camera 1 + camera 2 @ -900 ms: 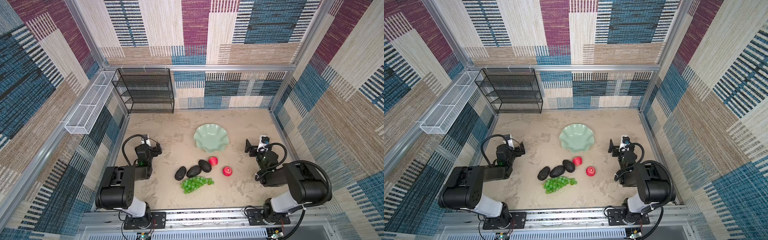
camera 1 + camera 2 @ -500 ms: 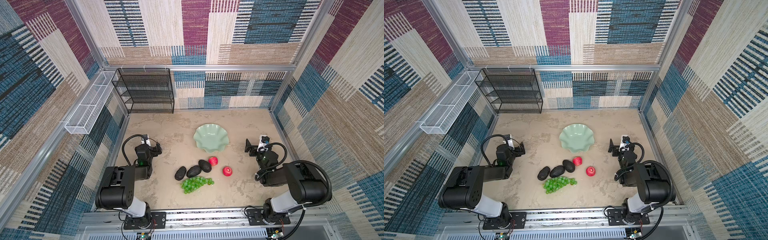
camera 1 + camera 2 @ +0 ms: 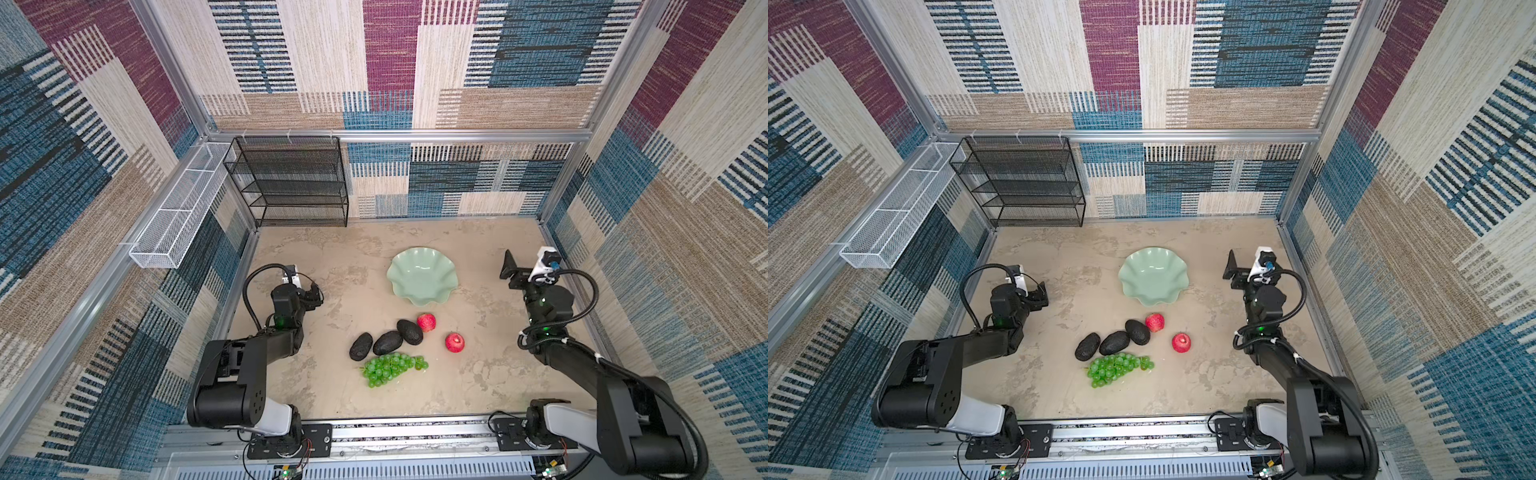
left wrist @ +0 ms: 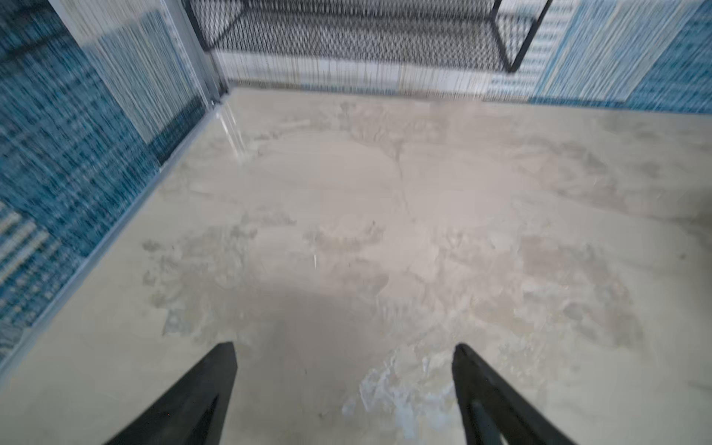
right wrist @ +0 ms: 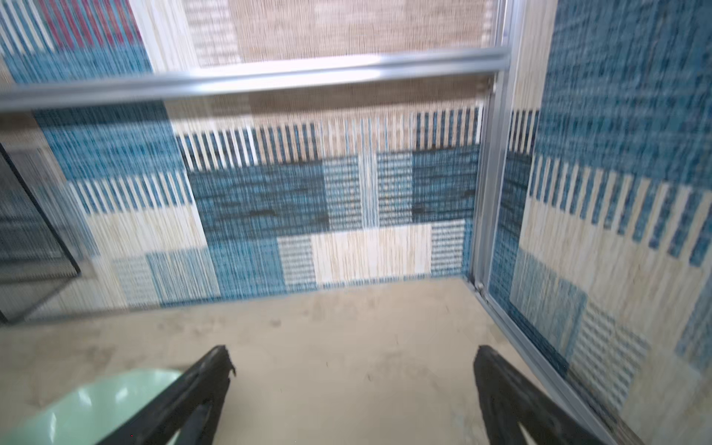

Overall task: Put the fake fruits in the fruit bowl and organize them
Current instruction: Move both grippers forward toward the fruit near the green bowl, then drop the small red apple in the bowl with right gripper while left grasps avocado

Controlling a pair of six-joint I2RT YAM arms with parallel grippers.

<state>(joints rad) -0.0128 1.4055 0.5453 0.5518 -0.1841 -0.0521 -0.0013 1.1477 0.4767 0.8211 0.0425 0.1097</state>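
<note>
A wide, shallow, pale mint-green glossy bowl with a wavy rim [image 3: 422, 276] [image 3: 1153, 276] sits empty on the mottled beige stone-look surface [image 3: 332, 386], a little right of the middle in both top views. All the fruit lies on the surface on the bowl's near side. One small red apple [image 3: 427, 322] [image 3: 1155, 322] rests near the bowl's near rim, just beside the end of a slanting row of three dark, bumpy, oval avocados [image 3: 409, 331] [image 3: 387, 342] [image 3: 360, 345], which lie end to end and seem to touch. The second small red apple [image 3: 454, 342] [image 3: 1181, 342] sits alone, a little to the right of that row. A bunch of bright green grapes [image 3: 388, 368] [image 3: 1115, 368] lies just in front of the avocados, nearest the arms' bases.

The left arm [image 3: 286, 307] hovers low on the left side, well apart from the fruit. In its wrist view the jaws stand apart, two black fingers [image 4: 192, 404] with only bare surface between them. The right arm [image 3: 544, 303] is raised near the right wall, beside the bowl but clear of it. Its jaws are spread wide and hold nothing; the wrist view shows a slice of the mint bowl [image 5: 88, 404] beside one black finger [image 5: 185, 404].

A black wire-mesh shelf rack [image 3: 291, 183] [image 4: 346, 34] stands in the far left corner, and a long white wire-mesh basket [image 3: 178, 208] hangs on the left wall
</note>
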